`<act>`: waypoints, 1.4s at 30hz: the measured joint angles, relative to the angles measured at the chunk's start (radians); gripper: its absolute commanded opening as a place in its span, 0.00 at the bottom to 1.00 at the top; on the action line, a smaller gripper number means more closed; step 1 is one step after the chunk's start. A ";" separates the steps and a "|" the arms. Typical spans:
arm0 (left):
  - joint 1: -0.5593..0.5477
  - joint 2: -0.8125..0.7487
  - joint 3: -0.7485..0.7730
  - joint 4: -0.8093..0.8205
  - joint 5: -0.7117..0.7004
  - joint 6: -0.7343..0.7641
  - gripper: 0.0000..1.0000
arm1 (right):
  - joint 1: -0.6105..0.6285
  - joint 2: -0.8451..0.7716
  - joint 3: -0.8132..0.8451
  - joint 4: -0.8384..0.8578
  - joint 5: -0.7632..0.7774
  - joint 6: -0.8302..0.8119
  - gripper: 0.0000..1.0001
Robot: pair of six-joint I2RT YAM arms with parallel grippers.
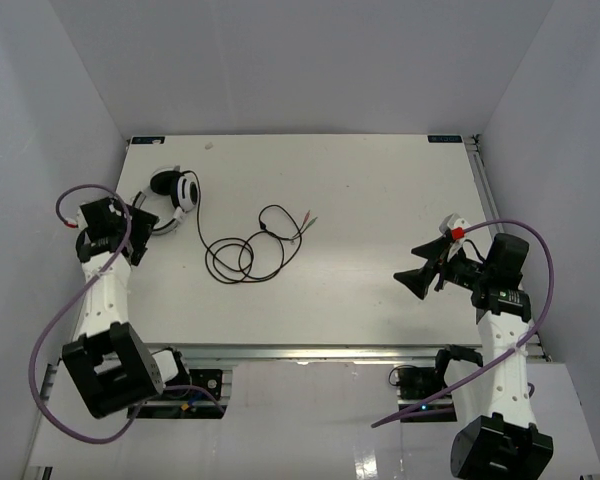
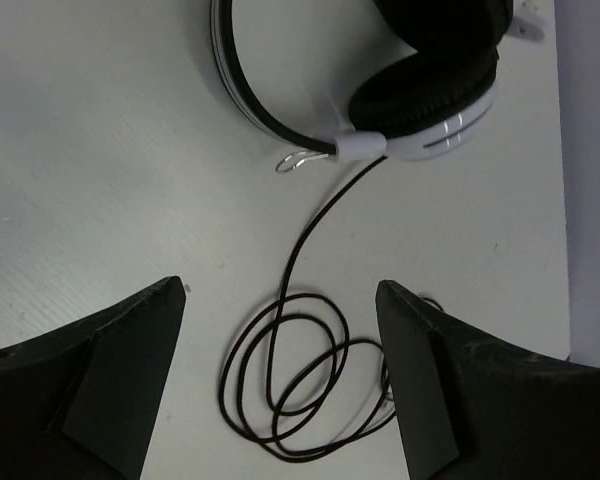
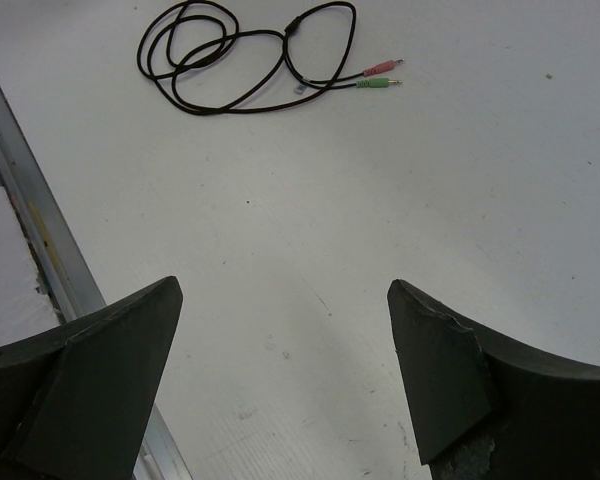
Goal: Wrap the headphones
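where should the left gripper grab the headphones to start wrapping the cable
The headband, just beside the earcup: it is a thin arc the jaws can close across, while the earcup looks too round and bulky. Probably best from above with the left gripper, which stands open close to it.

One headphones, one cable, two plugs.

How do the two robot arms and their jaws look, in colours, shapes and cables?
Both the left arm and the right arm have white links and black blocky joints. A thick purple cable runs along each. The jaws are black and wedge-shaped. The right arm carries a small red part near its wrist.
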 measured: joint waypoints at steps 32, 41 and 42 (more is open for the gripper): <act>0.023 0.862 0.591 -0.175 -0.136 -0.002 0.01 | 0.000 0.010 -0.008 0.028 0.050 0.028 0.90; 0.016 0.747 0.464 -0.051 0.022 0.113 0.00 | 0.000 0.003 -0.018 0.028 0.051 0.022 0.90; 0.005 0.707 0.440 -0.033 0.060 0.140 0.00 | 0.000 0.002 -0.019 0.028 0.049 0.016 0.90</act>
